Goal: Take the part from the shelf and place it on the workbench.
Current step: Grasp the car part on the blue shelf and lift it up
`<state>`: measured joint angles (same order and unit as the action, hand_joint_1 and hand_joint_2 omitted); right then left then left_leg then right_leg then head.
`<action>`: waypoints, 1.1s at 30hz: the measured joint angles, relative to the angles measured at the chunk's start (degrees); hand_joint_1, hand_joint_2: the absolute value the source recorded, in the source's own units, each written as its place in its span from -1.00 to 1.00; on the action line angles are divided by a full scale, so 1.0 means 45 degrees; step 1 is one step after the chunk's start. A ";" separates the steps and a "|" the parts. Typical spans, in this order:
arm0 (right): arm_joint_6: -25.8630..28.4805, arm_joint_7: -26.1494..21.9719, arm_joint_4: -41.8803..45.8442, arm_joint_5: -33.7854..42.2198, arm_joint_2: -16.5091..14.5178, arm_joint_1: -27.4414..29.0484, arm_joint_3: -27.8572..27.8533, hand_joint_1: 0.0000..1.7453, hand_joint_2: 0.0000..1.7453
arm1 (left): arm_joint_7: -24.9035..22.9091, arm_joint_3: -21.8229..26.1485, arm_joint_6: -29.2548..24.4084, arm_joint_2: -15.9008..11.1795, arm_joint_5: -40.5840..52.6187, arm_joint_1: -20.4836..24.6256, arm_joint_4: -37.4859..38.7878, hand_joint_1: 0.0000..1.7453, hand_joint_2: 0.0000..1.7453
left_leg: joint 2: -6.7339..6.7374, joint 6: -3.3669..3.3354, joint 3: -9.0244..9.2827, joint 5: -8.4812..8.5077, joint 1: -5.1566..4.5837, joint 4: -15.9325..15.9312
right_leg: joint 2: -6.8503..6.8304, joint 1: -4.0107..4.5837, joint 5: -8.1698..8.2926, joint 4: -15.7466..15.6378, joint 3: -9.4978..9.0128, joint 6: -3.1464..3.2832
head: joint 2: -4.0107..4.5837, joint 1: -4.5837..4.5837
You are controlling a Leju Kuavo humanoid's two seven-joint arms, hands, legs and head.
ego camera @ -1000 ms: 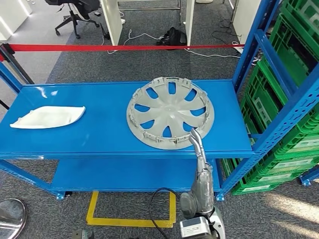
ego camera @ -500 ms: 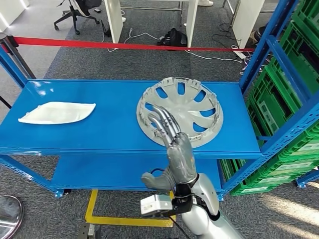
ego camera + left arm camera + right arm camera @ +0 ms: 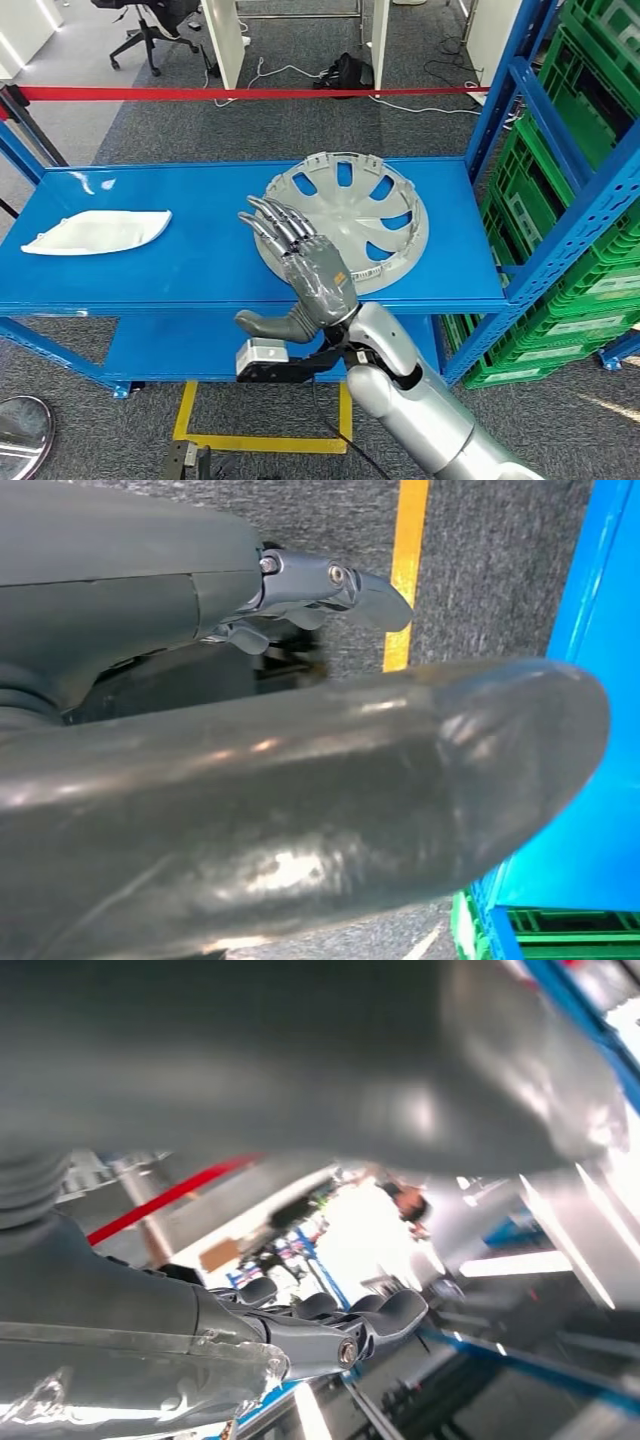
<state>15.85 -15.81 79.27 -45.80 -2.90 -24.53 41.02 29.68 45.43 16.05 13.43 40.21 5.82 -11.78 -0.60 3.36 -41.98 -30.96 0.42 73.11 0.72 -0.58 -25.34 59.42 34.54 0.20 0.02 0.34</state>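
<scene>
Bright daylight; blurred, glaring wrist views

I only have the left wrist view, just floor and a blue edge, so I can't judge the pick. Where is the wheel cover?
Observer: The silver round plastic wheel cover lies flat on the blue metal shelf, toward its right end.
Operator: Is the right hand on it?
Observer: The right hand is at the cover's near-left rim, fingers spread, holding nothing.
Operator: Anything else there?
Observer: A white curved plastic panel lies at the shelf's left end.

The right hand (image 3: 306, 270) hides the near-left rim of the wheel cover (image 3: 355, 215); the green crates (image 3: 596, 180) run off the picture's edge; right wrist view is blurred.
</scene>
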 joint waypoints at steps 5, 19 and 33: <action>0.0329 0.0752 -0.1772 -0.0940 -0.0145 -0.1148 0.0081 -1.00 1.00 | -0.0095 -0.0166 0.0056 0.0015 0.0083 0.0138 0.0000 -1.00 -1.00 | 0.0032 -0.0135 0.1459 0.1676 -0.0001 -0.3127 | 0.0020 0.0055 -0.0014 0.0033 0.0010 -0.0137 | 0.0000 -0.0021; 0.0609 0.2168 -0.5705 -0.2288 -0.0175 -0.2813 -0.0668 -1.00 1.00 | -0.0112 -0.0244 0.0053 0.0053 0.0012 0.0222 0.0000 -1.00 -1.00 | -0.0045 -0.0606 0.1712 0.1616 0.0002 -0.3603 | -0.0077 0.0080 -0.0040 0.1105 0.0754 -0.0563 | 0.0000 0.0148; -0.0250 0.2732 -0.7502 -0.2232 -0.0370 -0.3438 -0.1146 -1.00 1.00 | -0.0101 -0.0240 0.0043 -0.0016 -0.0057 0.0182 0.0000 -1.00 -1.00 | 0.0008 -0.0067 0.0261 0.0926 -0.0003 -0.0967 | -0.0022 -0.0007 0.0194 -0.0020 0.0183 -0.0086 | 0.0000 0.0017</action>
<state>14.73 -3.52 45.51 -55.84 -4.57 -40.00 35.86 29.22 44.35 16.24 13.35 39.95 6.64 -11.78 -0.56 3.06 -40.80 -26.79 0.41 68.76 0.62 -0.61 -24.46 59.33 35.37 -0.19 0.02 0.42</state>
